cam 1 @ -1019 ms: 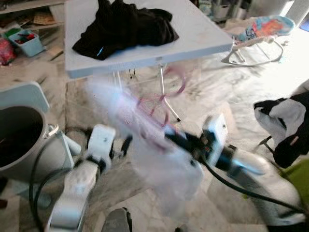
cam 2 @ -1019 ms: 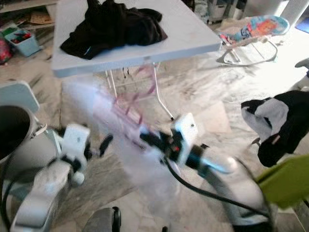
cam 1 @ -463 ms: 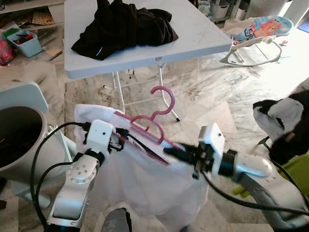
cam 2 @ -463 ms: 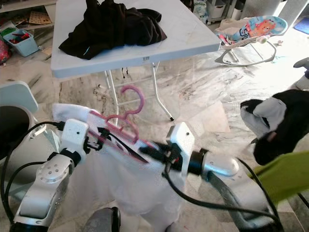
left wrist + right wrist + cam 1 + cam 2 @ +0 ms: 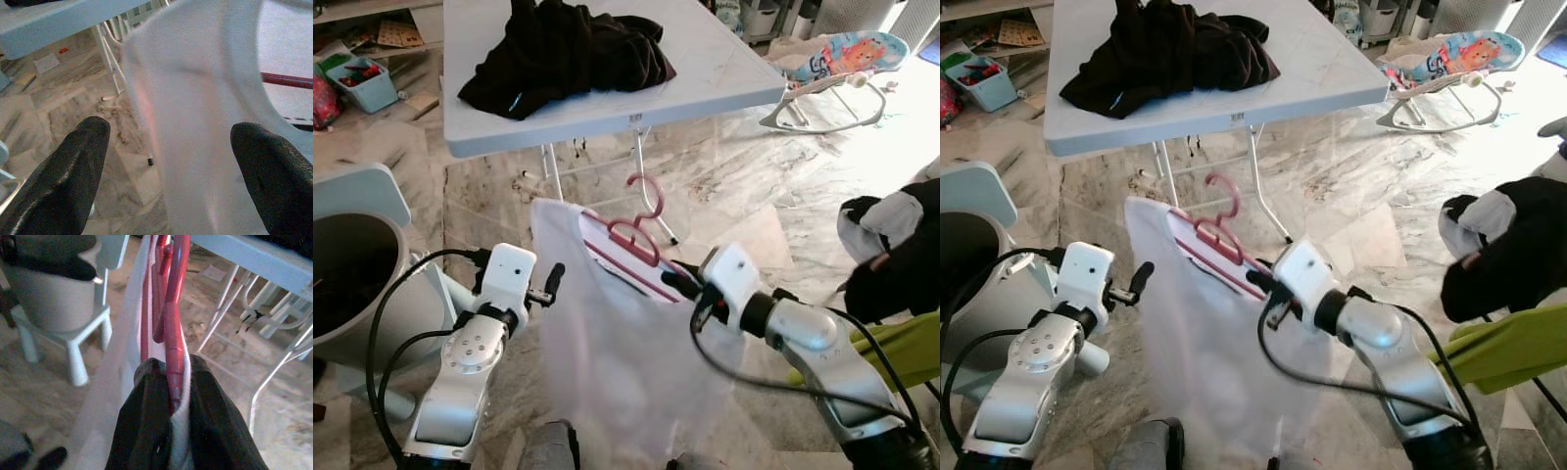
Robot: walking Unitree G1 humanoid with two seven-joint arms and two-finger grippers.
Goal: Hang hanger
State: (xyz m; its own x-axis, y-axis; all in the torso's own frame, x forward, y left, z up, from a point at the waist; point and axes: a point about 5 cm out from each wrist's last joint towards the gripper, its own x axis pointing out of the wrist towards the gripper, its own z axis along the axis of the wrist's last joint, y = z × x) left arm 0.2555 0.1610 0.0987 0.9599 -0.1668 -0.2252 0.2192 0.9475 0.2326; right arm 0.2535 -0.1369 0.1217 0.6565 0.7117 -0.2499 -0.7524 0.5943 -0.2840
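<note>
Right gripper (image 5: 168, 396) clenched on the pink hanger (image 5: 631, 235) bearing a white garment (image 5: 626, 362); left gripper (image 5: 171, 161) released, fingers spread beside the cloth. Recommend keeping the hook upright and carrying steadily, so the garment does not slide.

Open floor (image 5: 754, 186) lies ahead, right of the desk legs (image 5: 641, 186). The desk (image 5: 724, 69) with dark clothes (image 5: 568, 54) blocks the way straight ahead. A bin (image 5: 357, 284) crowds the left; a bouncer (image 5: 842, 69) stands far right.
</note>
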